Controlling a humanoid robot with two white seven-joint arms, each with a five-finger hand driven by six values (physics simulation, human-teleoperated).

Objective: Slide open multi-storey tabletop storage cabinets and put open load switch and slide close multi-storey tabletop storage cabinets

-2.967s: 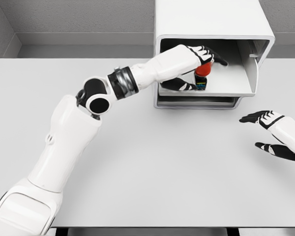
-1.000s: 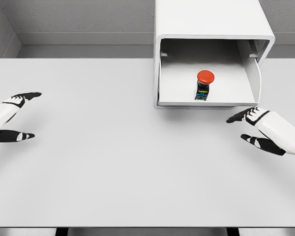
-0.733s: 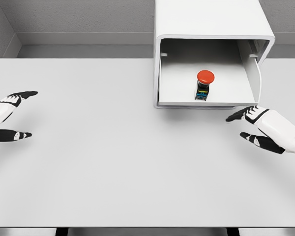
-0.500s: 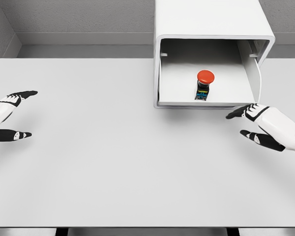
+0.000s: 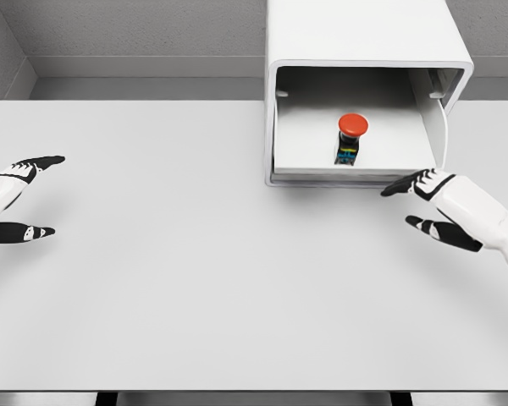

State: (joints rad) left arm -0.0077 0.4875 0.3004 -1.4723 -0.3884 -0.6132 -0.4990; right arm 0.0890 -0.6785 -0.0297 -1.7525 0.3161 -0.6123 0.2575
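Done: load switch (image 5: 350,138) sits in the open drawer (image 5: 356,172) | Left: you slide it shut | right hand (image 5: 433,208) spread, empty, at drawer front | left hand (image 5: 17,198) relaxed, empty.

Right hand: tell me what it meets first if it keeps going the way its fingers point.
Likely the drawer's front edge. The right hand, open, points up-left at it from close by, though one view leaves height unclear.

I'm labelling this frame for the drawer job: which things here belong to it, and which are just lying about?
Belongs to the job:
- storage cabinet
- its open drawer
- red-topped load switch, standing in the drawer
- right hand, open, at the drawer's front edge

Just there:
- table
- left hand, open, resting at the left edge
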